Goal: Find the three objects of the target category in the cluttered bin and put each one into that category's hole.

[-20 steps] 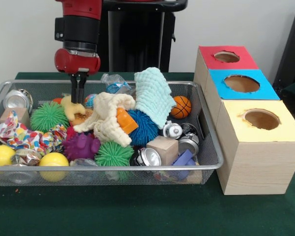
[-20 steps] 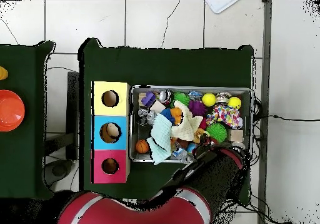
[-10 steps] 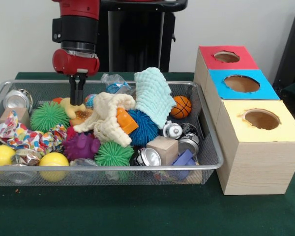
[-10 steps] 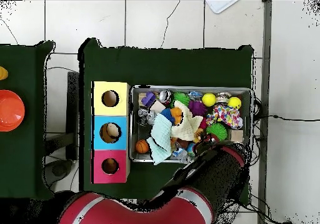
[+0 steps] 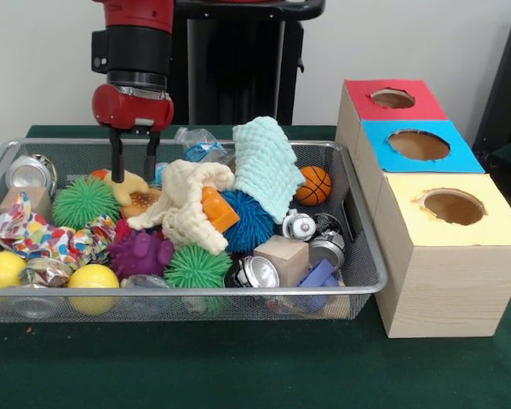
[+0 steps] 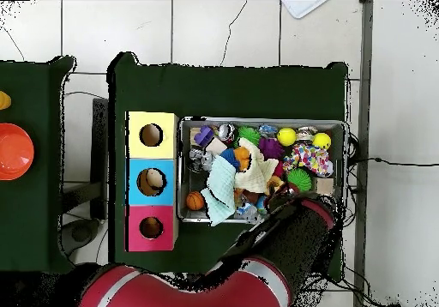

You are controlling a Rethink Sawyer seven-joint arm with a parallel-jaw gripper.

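The gripper (image 5: 133,167) hangs over the far left part of the wire bin (image 5: 358,285), and its two black fingers (image 5: 116,162) are spread apart, one on each side of a yellow soft toy (image 5: 126,183). The fingers are down by the toy, but it is hard to tell if they touch it. The toy lies near the back of the bin, just beside a cream cloth (image 5: 184,204) and behind a green spiky ball (image 5: 84,201). A pale green cloth (image 5: 266,166) is draped over the pile in the middle, and a small basketball (image 5: 313,185) sits next to it by the right wall. Under the cloths are a blue spiky ball (image 5: 249,221) and an orange piece (image 5: 217,209). Toward the front are a purple spiky toy (image 5: 142,253), another green spiky ball (image 5: 197,267), a wooden block (image 5: 283,257) and two yellow balls (image 5: 92,279). A spotted cloth (image 5: 47,239) lies on the left side, and a shiny can (image 5: 30,173) rests in the far left corner. To the right of the bin, on the green table (image 5: 238,366), stand three wooden boxes in a row, each with a round hole on top. The yellow box (image 5: 447,256) is at the front, the blue box (image 5: 417,145) in the middle and the red box (image 5: 392,98) at the back. From above, something pale shows inside the blue box's hole (image 6: 152,182), and the red arm (image 6: 257,269) covers one corner of the bin.
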